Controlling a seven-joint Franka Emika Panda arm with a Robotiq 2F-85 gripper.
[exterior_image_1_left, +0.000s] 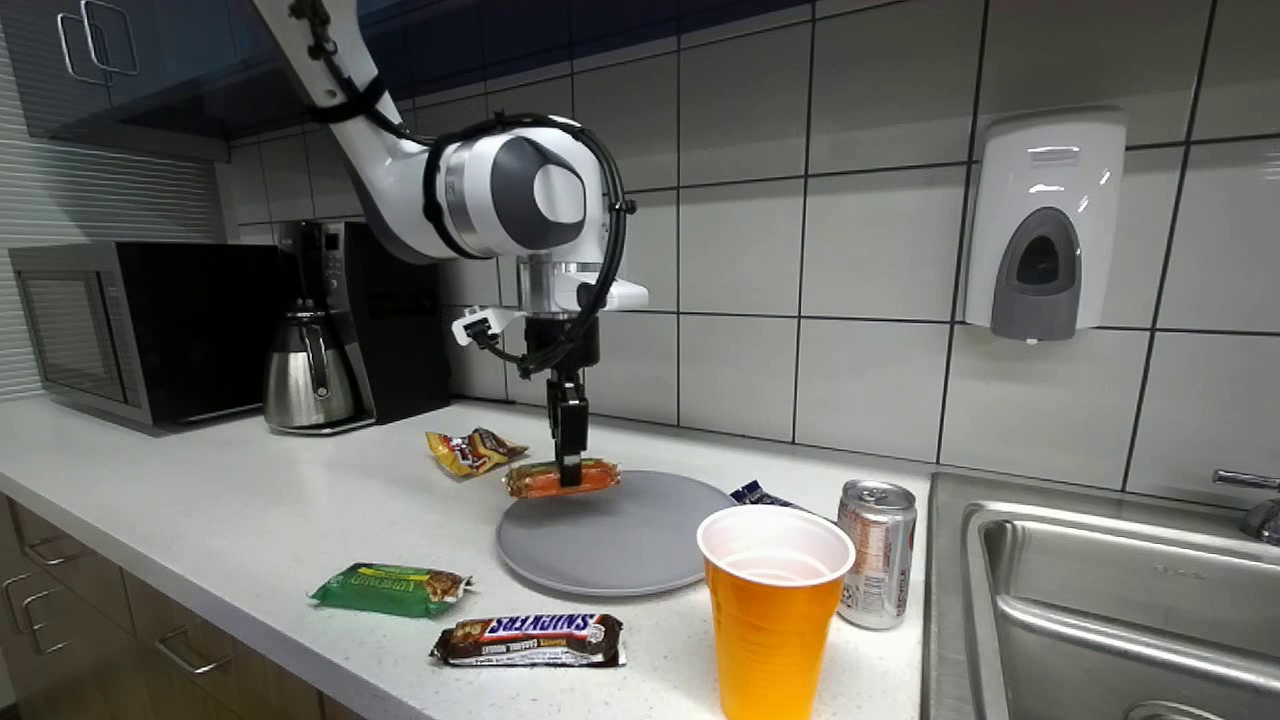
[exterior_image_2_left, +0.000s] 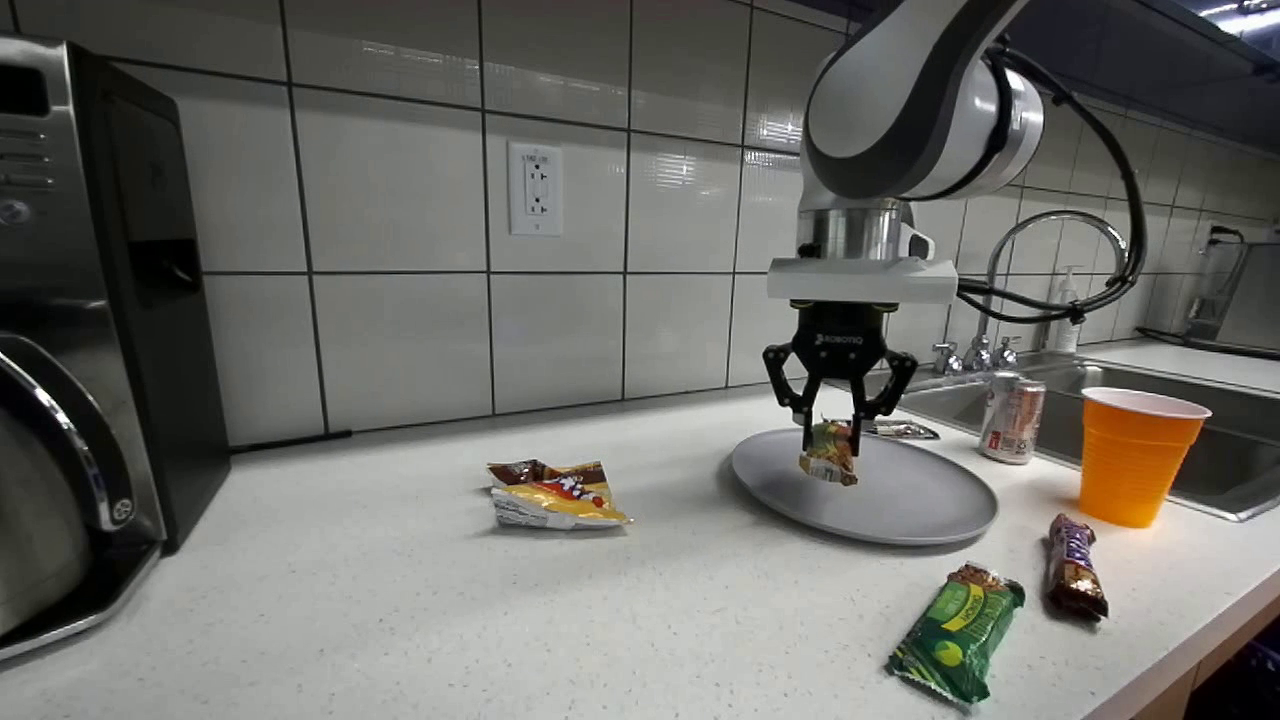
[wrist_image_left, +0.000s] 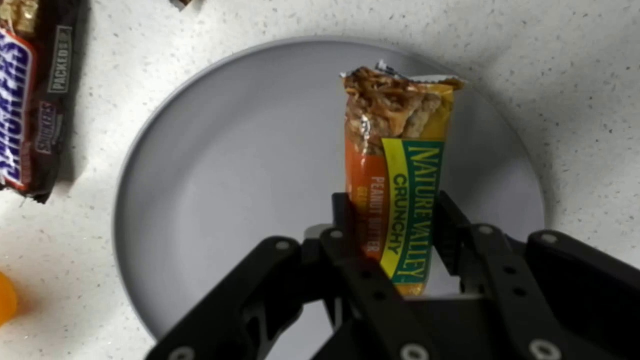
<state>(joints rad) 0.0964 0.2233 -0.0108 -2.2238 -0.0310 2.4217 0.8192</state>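
My gripper (wrist_image_left: 392, 220) is shut on an orange, yellow and green granola bar (wrist_image_left: 395, 165), its fingers (wrist_image_left: 343, 212) pressing the wrapper from both sides. In an exterior view the bar (exterior_image_1_left: 585, 477) hangs slightly above a round grey plate (exterior_image_1_left: 620, 550), near the rim. The wrist view has the bar lengthwise over the plate (wrist_image_left: 235, 165), its lower end partly hidden by a finger. In an exterior view the gripper (exterior_image_2_left: 831, 440) points straight down. Near the plate lie a Snickers bar (exterior_image_1_left: 530, 640), a green wrapped bar (exterior_image_1_left: 390, 588) and a yellow-brown packet (exterior_image_2_left: 560, 495).
An orange cup (exterior_image_1_left: 775, 620) and a silver can (exterior_image_1_left: 877, 555) stand beside the plate, close to the steel sink (exterior_image_1_left: 950, 600). A dark packet (exterior_image_1_left: 760, 494) lies behind the plate. A coffee maker (exterior_image_2_left: 150, 300) and a microwave (exterior_image_1_left: 190, 320) stand along the counter.
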